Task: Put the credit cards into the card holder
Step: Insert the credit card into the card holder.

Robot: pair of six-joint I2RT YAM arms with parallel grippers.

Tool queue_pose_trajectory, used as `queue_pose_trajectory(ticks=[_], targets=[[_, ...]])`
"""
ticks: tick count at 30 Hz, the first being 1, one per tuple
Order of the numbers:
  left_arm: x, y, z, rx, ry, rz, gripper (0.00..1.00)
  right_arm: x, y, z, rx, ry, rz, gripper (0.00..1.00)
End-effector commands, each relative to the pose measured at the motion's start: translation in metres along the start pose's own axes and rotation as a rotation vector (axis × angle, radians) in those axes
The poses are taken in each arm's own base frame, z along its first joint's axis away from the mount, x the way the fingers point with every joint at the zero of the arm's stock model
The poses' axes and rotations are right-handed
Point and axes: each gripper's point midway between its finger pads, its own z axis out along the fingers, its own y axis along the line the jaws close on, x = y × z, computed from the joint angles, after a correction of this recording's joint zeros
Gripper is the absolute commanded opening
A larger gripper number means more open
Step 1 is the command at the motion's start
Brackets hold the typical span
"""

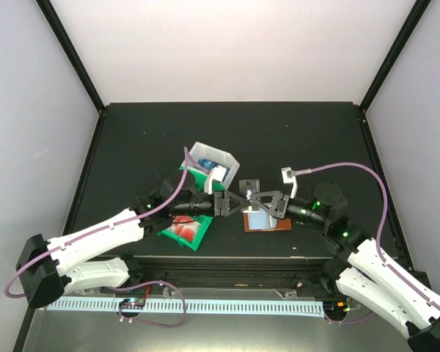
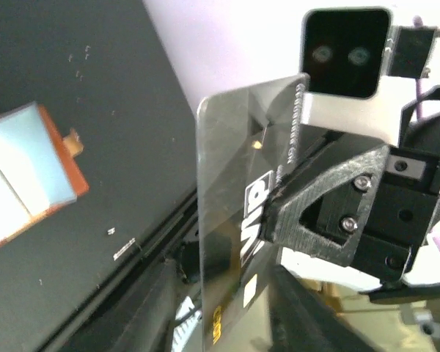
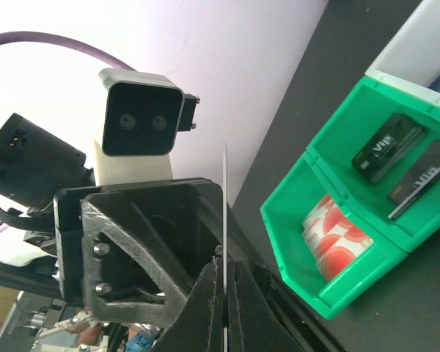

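A black credit card [image 2: 235, 183] with pale "VIP" lettering stands upright in mid-air between my two grippers. My right gripper [image 3: 224, 273] is shut on it, and the card shows edge-on [image 3: 224, 213] between its pads. My left gripper [image 2: 227, 323] is open, its fingers spread either side of the card's lower end. In the top view the two grippers meet [image 1: 243, 202] just above the left end of the brown card holder [image 1: 264, 220]. The holder lies open on the table and also shows in the left wrist view [image 2: 22, 176]. More black cards [image 3: 389, 147] and red-and-white cards [image 3: 334, 238] sit in the tray.
The green-and-white tray [image 1: 218, 155] stands left of the grippers, under my left arm, with red-and-white cards [image 1: 185, 229] in its near compartment and blue ones [image 1: 207, 161] in the far one. The table's front rail [image 1: 227, 258] runs just below the holder.
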Motion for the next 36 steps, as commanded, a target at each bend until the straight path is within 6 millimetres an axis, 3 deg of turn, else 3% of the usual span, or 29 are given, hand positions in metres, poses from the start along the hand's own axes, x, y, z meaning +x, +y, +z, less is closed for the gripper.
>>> queue_pose_trajectory(ticks=[1,4,8,13,17,26,36], targets=[[-0.001,0.021,0.000,-0.106,-0.014,0.030,0.46,0.002,-0.022,-0.004,0.104,-0.021,-0.033,0.01],[0.001,0.057,0.001,-0.261,-0.020,0.080,0.57,0.009,-0.061,-0.009,0.273,-0.010,-0.060,0.01],[0.015,0.092,0.016,-0.370,0.048,0.104,0.57,0.027,-0.122,-0.018,0.505,0.090,-0.060,0.01],[0.023,0.125,0.042,-0.483,0.098,0.122,0.49,0.033,-0.180,-0.035,0.697,0.159,-0.033,0.01],[0.027,0.142,0.063,-0.513,0.134,0.128,0.42,0.035,-0.210,-0.043,0.731,0.188,0.035,0.01],[0.036,0.170,0.095,-0.550,0.216,0.131,0.32,0.045,-0.239,-0.041,0.737,0.247,0.101,0.01],[0.047,0.208,0.088,-0.702,0.260,0.103,0.32,0.054,-0.250,-0.031,0.674,0.251,0.196,0.01]])
